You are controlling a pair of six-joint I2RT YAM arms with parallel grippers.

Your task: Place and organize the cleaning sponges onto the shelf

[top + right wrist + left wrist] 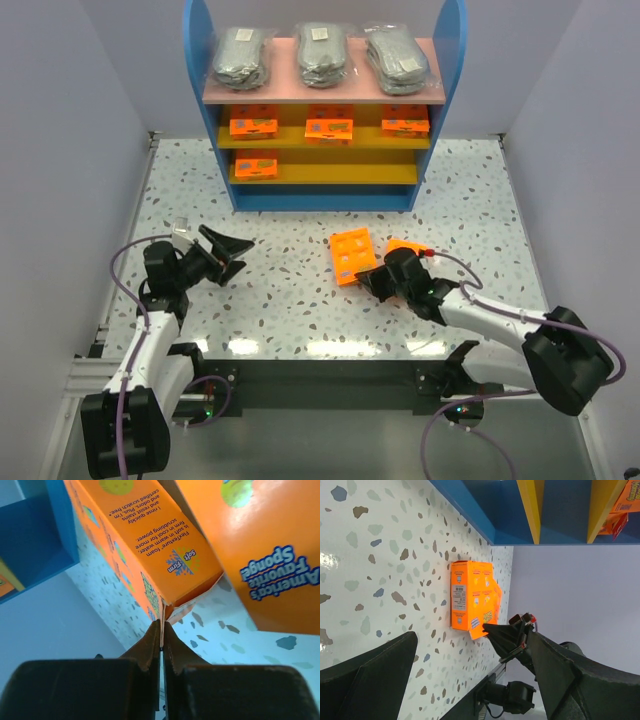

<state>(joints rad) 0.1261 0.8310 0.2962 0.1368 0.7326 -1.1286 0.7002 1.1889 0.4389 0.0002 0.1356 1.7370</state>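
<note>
Our left gripper (pixel 232 256) hangs wide open and empty over the left of the table (pixel 290 300), clear of the work. At centre, an orange packet (pixel 350 256) lies before the shelf (pixel 320 195). Our right gripper (pixel 374 279) is pinched tight on its near end flap, probably the one thin hold for lifting it. A second packet (pixel 407 245) lies just beside.

Top camera looks down; both wrist cameras (low) share one packet (pixel 470 600).

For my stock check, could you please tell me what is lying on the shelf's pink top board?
Three clear bags of grey scrub pads lie side by side there; anything beneath or behind them is hidden.
</note>
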